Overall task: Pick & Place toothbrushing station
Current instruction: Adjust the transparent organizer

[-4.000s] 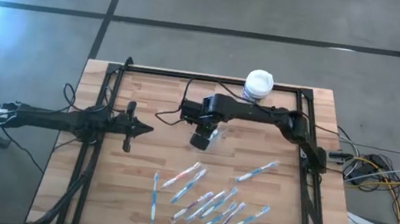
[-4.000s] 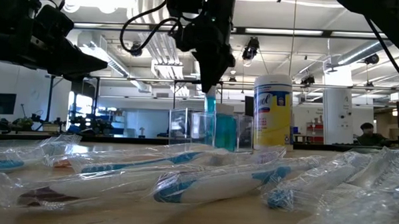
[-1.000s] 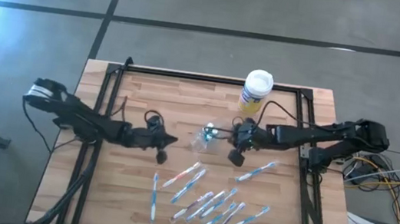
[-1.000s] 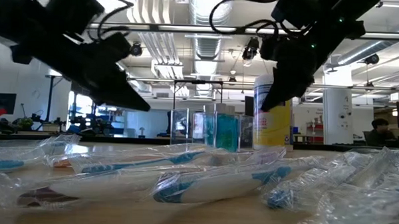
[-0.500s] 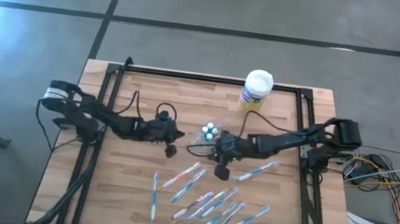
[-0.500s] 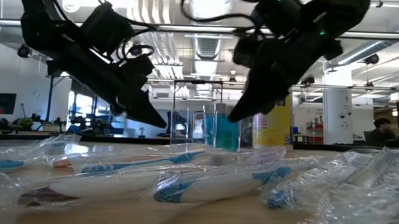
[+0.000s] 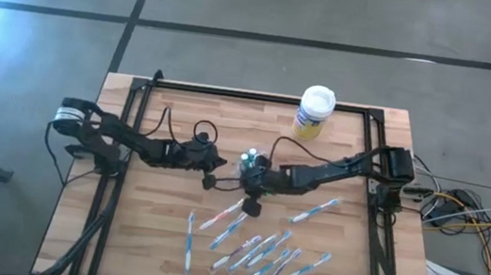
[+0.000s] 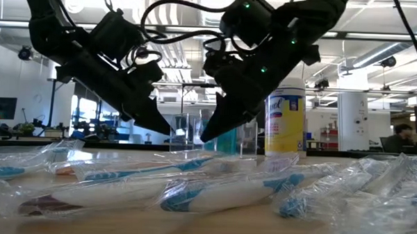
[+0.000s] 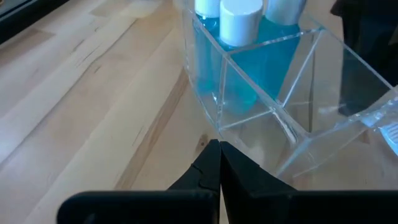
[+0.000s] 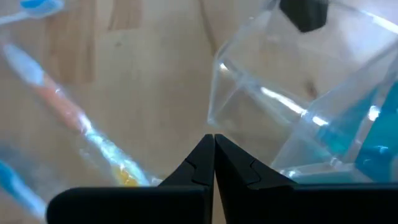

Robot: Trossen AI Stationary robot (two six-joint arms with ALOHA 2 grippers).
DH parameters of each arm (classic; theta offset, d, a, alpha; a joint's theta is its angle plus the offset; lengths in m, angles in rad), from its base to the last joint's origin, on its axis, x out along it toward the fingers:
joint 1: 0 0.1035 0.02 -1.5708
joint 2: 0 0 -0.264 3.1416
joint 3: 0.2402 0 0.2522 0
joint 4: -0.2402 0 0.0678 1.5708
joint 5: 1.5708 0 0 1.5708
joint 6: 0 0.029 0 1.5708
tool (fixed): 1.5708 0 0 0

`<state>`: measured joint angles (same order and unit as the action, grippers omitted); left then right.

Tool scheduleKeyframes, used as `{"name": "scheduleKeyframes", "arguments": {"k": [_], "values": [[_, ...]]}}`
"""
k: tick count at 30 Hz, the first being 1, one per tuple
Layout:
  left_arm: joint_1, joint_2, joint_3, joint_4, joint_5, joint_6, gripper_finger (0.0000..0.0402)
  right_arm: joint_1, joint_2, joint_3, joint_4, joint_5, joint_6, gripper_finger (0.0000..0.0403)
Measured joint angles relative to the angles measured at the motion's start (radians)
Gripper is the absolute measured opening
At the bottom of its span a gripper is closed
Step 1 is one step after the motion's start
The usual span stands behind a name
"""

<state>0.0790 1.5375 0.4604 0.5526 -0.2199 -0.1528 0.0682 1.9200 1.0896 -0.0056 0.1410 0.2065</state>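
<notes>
The toothbrushing station's clear plastic holder [image 7: 250, 163] stands on the wooden table near its middle. In it are blue tubes with white caps [image 9: 239, 37]. Several wrapped toothbrushes [image 7: 250, 247] lie loose on the table nearer the front edge. My left gripper [image 9: 217, 146] is shut and slants down. Its tip is just left of the holder's bottom edge [image 9: 249, 127]. My right gripper [image 10: 213, 138] is also shut and slants down on the holder's near side, close to a lower corner [image 10: 214, 115]. In the low view the right gripper [image 8: 204, 139] hides most of the holder. My left gripper's shut tip stands at the foot of the holder's wall [image 9: 249, 127], coming from the table's left and slanting down; I cannot tell whether it touches. My right gripper's shut tip sits just short of the holder's lower corner [image 10: 214, 115]; whether it touches cannot be told.
A white-lidded canister with a yellow-blue label [image 7: 314, 109] stands at the far edge, right of centre. The wrapped toothbrushes [image 8: 213, 190] cover the near middle and right of the table. A black frame [image 7: 137, 95] runs along the table's sides and far edge.
My right gripper has gone toward the table's near edge and down, from beside the canister's side to the holder's near side. My left gripper has moved right, up to the holder, rolling slightly. The left stayed shut; the right has closed.
</notes>
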Motion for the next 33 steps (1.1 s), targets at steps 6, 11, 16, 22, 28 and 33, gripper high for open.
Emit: {"name": "scheduleKeyframes", "arguments": {"k": [6,11,16,22,28,33], "values": [[0.005,0.0,0.0,0.001,0.006,0.025,0.0002,-0.003,0.069,0.077,0.005,0.023,-0.003,0.0008],[0.014,0.0,0.001,-0.005,0.003,0.042,0.0003,-0.002,0.122,0.128,0.001,0.091,-0.002,0.0008],[0.024,-0.001,0.001,-0.017,0.011,0.047,0.0002,0.002,0.12,0.131,0.002,0.101,-0.004,0.0008],[0.025,-0.025,-0.005,-0.027,-0.028,0.072,0.0009,0.032,0.049,0.11,-0.013,0.095,-0.012,0.0008],[0.026,-0.093,-0.008,-0.098,-0.038,0.073,0.0004,0.069,-0.057,0.061,-0.119,0.173,0.003,0.0008],[0.024,-0.195,-0.009,-0.191,-0.108,0.072,0.0007,0.091,-0.201,-0.057,-0.202,0.34,0.07,0.0008]]}}
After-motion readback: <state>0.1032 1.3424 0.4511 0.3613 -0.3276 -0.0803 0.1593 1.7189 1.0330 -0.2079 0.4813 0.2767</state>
